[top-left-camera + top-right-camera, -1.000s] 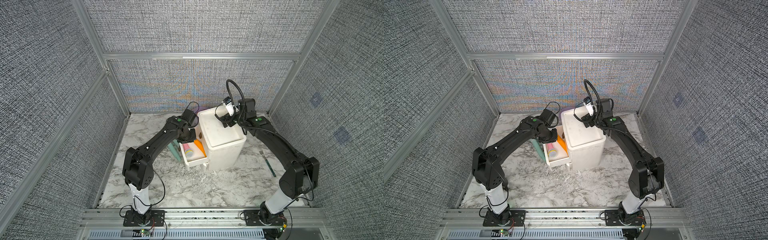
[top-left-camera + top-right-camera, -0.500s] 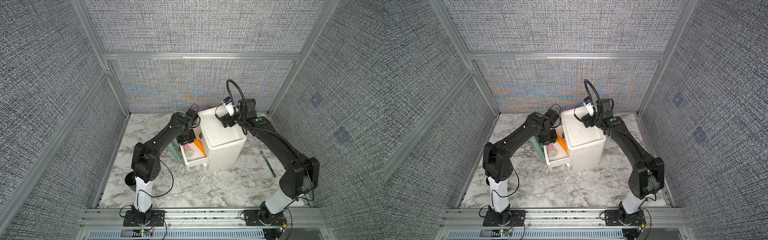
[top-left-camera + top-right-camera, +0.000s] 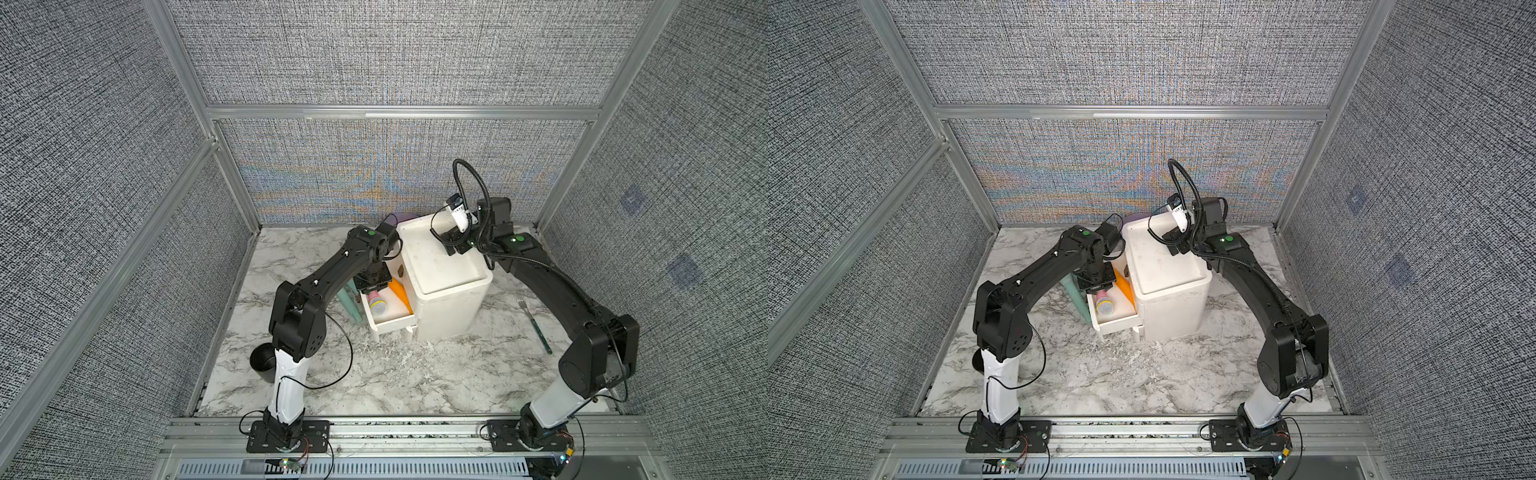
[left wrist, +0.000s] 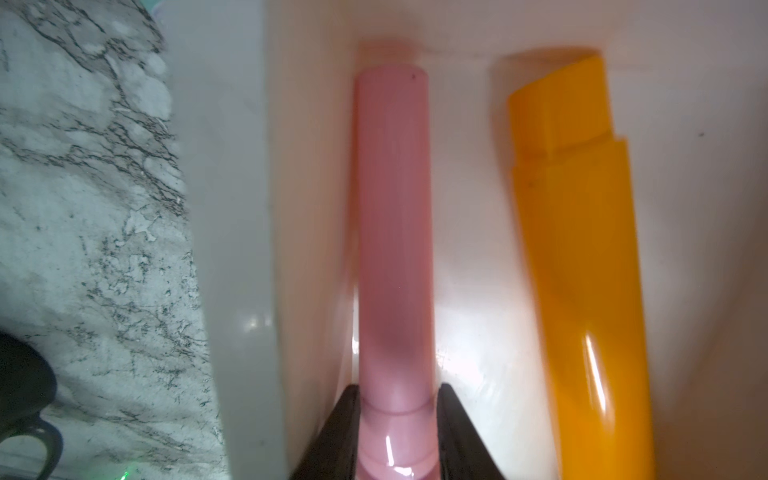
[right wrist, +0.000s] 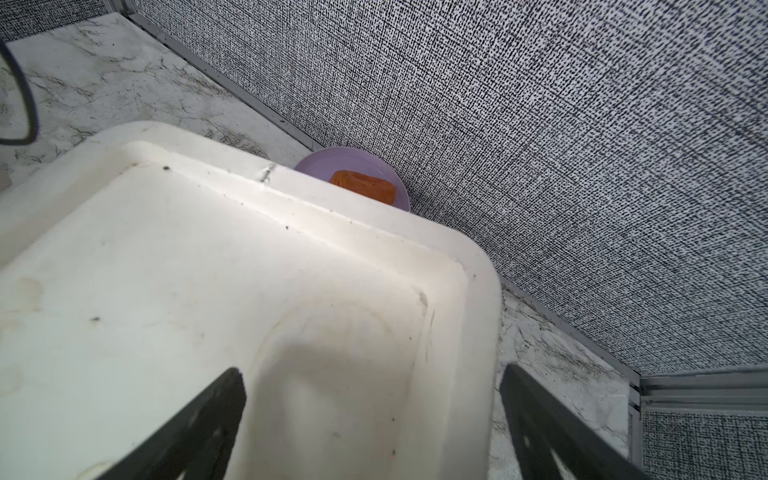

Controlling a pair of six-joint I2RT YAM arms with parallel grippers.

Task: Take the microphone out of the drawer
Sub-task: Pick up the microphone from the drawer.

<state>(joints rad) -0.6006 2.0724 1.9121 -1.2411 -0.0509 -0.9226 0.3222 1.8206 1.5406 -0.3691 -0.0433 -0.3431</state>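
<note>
The microphone (image 3: 377, 306) (image 3: 1105, 307) lies in the open white drawer (image 3: 390, 326) (image 3: 1115, 325), with a pink handle (image 4: 392, 228) and a grey mesh head toward the drawer front. My left gripper (image 3: 375, 286) (image 3: 1097, 286) (image 4: 399, 388) reaches down into the back of the drawer. Its two black fingers press against both sides of the pink handle, and the microphone still rests on the drawer floor. My right gripper (image 3: 453, 249) (image 3: 1177, 248) (image 5: 372, 370) hangs open just above the cabinet's top (image 5: 208, 291), holding nothing.
An orange tool (image 3: 401, 291) (image 4: 582, 249) lies in the drawer beside the microphone. A teal object (image 3: 348, 301) stands against the drawer's outer wall (image 4: 237, 208). A black cup (image 3: 262, 365) sits front left, a fork (image 3: 534, 324) right, and a purple plate (image 5: 353, 164) behind the cabinet.
My left arm's elbow has swung in toward the cabinet while its gripper stayed in the drawer. The right arm has not moved.
</note>
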